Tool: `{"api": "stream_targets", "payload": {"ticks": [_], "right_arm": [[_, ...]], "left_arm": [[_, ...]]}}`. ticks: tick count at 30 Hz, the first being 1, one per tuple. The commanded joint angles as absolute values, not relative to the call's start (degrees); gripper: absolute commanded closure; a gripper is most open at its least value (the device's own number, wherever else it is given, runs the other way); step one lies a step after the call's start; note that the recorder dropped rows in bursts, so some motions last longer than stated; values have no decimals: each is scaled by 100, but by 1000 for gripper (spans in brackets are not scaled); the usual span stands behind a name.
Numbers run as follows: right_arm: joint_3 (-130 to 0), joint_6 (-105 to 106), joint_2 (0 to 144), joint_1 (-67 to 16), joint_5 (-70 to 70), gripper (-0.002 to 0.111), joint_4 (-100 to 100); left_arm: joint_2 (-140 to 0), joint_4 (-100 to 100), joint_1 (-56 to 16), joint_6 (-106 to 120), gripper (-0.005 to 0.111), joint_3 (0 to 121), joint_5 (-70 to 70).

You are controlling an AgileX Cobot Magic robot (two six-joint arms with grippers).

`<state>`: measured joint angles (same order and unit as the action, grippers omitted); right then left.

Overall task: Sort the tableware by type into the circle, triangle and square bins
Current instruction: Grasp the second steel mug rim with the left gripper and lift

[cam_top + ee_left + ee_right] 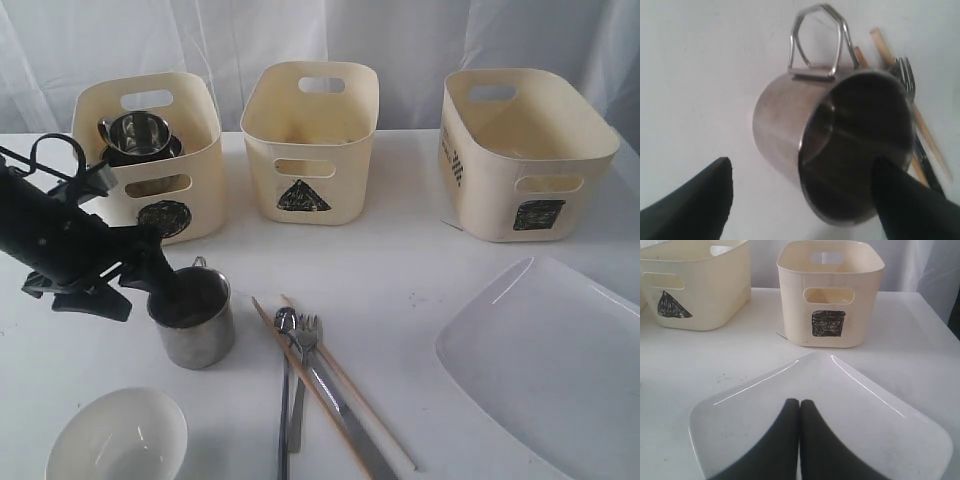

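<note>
**Desk** [420,260], white, with three cream bins along the far side.
- **Circle bin** [200,200], far left: holds a steel mug [135,132] sitting in a steel bowl [155,152].
- **Triangle bin** [345,175], middle.
- **Square bin** [490,190], far right.
- **Second steel mug** [195,320], upright on the desk at front left, handle facing away.
- **Left gripper** [800,162]: jaws parted wide, straddling this mug's wall. One finger [910,200] is inside the mug. The other is outside and clear of the steel.
- **White bowl** [118,435], near edge, left.
- **Cutlery**, just right of the mug: spoon [285,320], fork [308,330], knife [350,425] and wooden chopsticks [320,400], lying bunched and overlapping.
- **White rectangular plate** [545,365], front right.
- **Right gripper** [800,407]: jaws pressed together, holding nothing, above the plate.
</note>
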<state>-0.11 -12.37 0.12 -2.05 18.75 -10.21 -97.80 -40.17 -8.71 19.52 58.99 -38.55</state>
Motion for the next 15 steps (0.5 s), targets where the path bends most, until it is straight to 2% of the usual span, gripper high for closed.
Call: {"api": "stream_targets", "payload": {"ticks": [1,13,15], "right_arm": [[0,-1263,0,-221,1791,108,-1025],[0,-1263,0,-221,1791,108,-1025],[0,-1263,0,-221,1791,108,-1025]], "left_arm": [[-9952,-4474,-882,2390,29,5711,-3138],[-10395,-4434,-882,2458,29,5713,-2874],[-10479,-4358,-882,2520,32,5713,-2744]]}}
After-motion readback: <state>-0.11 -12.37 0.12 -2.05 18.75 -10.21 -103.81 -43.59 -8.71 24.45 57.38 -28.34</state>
